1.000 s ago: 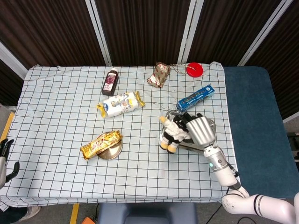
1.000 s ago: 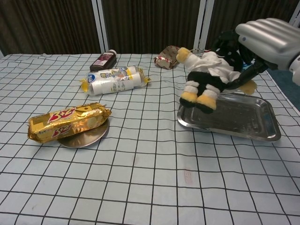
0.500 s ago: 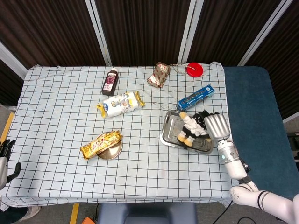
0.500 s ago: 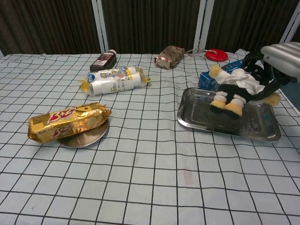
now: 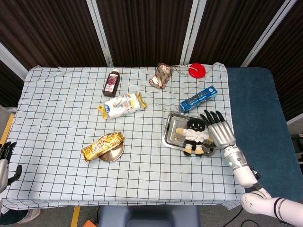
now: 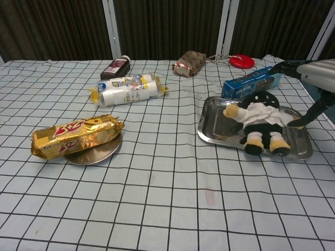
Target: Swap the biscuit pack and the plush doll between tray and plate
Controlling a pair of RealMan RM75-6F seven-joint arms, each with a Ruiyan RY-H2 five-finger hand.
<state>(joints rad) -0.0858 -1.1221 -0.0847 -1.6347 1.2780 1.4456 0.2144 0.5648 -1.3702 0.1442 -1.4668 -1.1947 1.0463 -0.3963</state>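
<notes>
The black-and-white plush doll lies on the steel tray at the right. My right hand is just to the doll's right with fingers spread and nothing held; one fingertip is close to the doll's arm. The gold biscuit pack rests across the small round plate at the left. My left hand hangs off the table's left edge, partly cut off, holding nothing.
A white wrapped roll and a dark bottle lie behind the plate. A brown packet, a red disc and a blue box sit behind the tray. The table's right edge runs close beside the tray.
My right hand carried the doll from the tray's left rim rightward, lowered it onto the tray and let go. The fingers have opened. The left hand has not moved.
</notes>
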